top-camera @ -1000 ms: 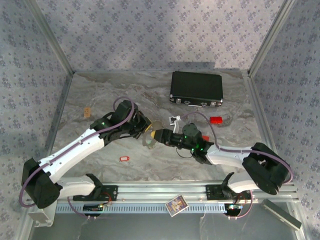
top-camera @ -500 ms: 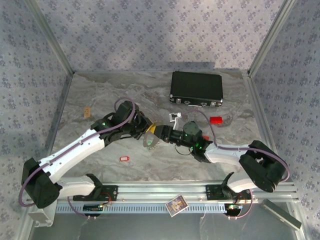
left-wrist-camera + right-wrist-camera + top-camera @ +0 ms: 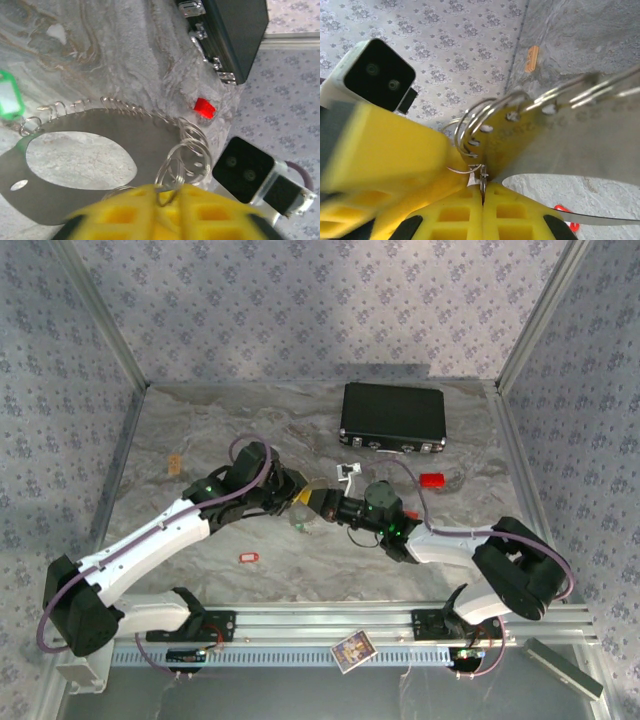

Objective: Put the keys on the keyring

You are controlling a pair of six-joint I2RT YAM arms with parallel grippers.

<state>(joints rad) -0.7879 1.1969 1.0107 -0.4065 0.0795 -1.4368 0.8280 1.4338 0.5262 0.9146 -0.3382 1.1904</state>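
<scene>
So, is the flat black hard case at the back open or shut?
Shut: the black case lies flat, lid down, silver latches flush along its front edge.

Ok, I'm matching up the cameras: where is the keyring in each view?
Top external: keyring at centre, just below where the arms meet.
Left wrist: keyring spans the lower left and middle.
Right wrist: keyring on the right side.
Shared landmark: left arm's yellow fingers, at its small rings.

Blk case at rear ctr
</scene>
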